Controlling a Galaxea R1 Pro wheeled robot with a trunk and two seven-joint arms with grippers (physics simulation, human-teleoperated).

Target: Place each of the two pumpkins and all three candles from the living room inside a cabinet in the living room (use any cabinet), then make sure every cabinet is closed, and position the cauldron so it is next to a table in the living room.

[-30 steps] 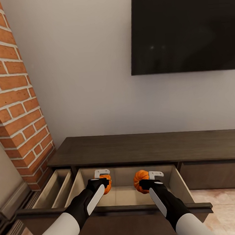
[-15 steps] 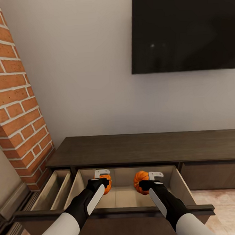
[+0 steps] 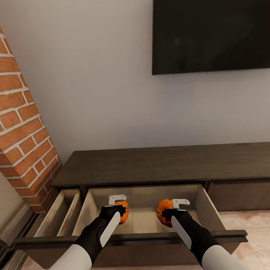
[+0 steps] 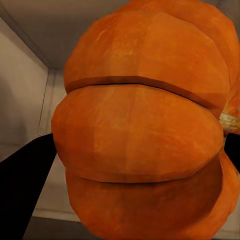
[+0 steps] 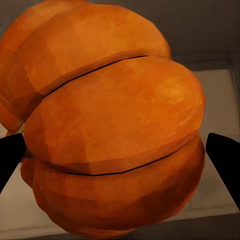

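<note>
Pale wall, a black TV (image 3: 212,28) and a red brick fireplace (image 3: 14,118) frame the living room, and below them runs the long dark cabinet (image 3: 169,165) with its wide drawer (image 3: 144,224) pulled out, tan inside showing, and a narrower drawer (image 3: 60,213) open beside it toward the fireplace. Both arms reach into the wide drawer. The left hand (image 3: 117,206) is clamped on one pumpkin (image 3: 123,213), whose ribbed orange side bulges between the dark fingers (image 4: 25,185) in the left wrist view; the right hand (image 3: 175,208) is clamped on the other pumpkin (image 3: 164,211), likewise bulging between its fingers (image 5: 225,160) in the right wrist view. Both pumpkins sit within the drawer walls, close to the floor of the drawer, though whether they rest on it or hang just above cannot be told. The step in hand looks like setting them down. To do it well, lower each until it bears on the drawer floor before letting go, since a round ribbed thing dropped from any height may roll. Keep them apart and away from the front rail, so the candles fit later and the drawer shuts freely. Then lift the hands straight up, clear of the rail, before drawing back.
</note>
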